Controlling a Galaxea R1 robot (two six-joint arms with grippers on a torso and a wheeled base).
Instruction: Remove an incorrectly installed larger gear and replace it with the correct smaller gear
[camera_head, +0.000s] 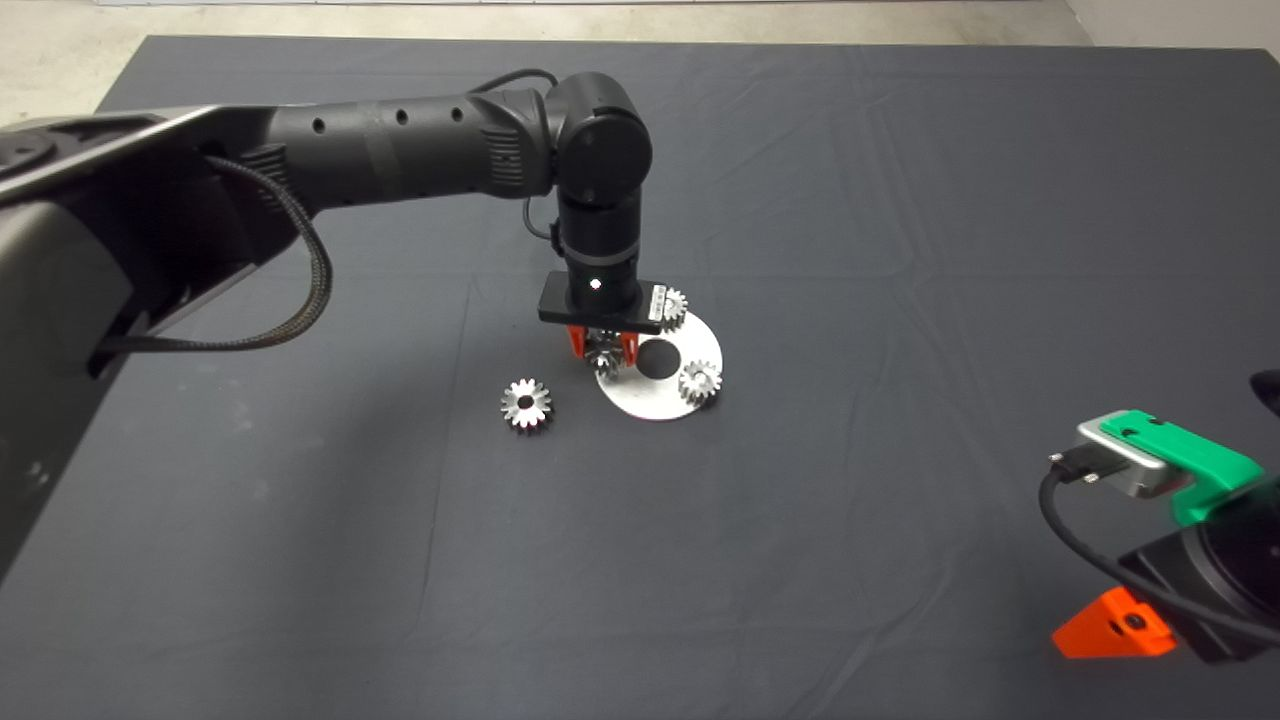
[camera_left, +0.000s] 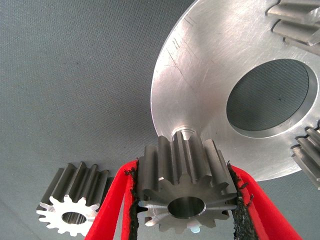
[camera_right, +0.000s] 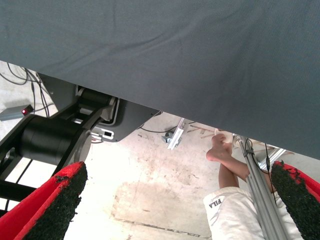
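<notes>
From the head view, I had the left gripper (camera_head: 604, 352) down at the middle of the frame, over the left edge of the round silver plate (camera_head: 690, 345) that lay on the bench mat (camera_head: 900, 200). Its jaws were closed on the smaller gear (camera_head: 604, 355), which sat at the plate's rim where a gear belongs. Two small silver gears stood on the plate — one at its upper edge (camera_head: 673, 305), one at its lower right (camera_head: 700, 381). The larger gear (camera_head: 526, 405) lay on the mat just left of the plate, close by. The right gripper (camera_head: 1110, 628) sat parked at the lower right edge.

In the left wrist view, the black pads (camera_left: 134, 200) pressed both flanks of the smaller gear (camera_left: 187, 187) at lower centre, its bore facing the camera. A short peg (camera_left: 184, 134) showed on the plate (camera_left: 200, 75) just behind it; whether the gear was clear of that peg I could not tell. The larger gear (camera_left: 75, 205) lay at lower left on the mat.

In the right wrist view, the right gripper (camera_right: 172, 210) had its jaws spread wide on nothing, looking past the mat's edge to the floor and a person's leg (camera_right: 227, 155).
</notes>
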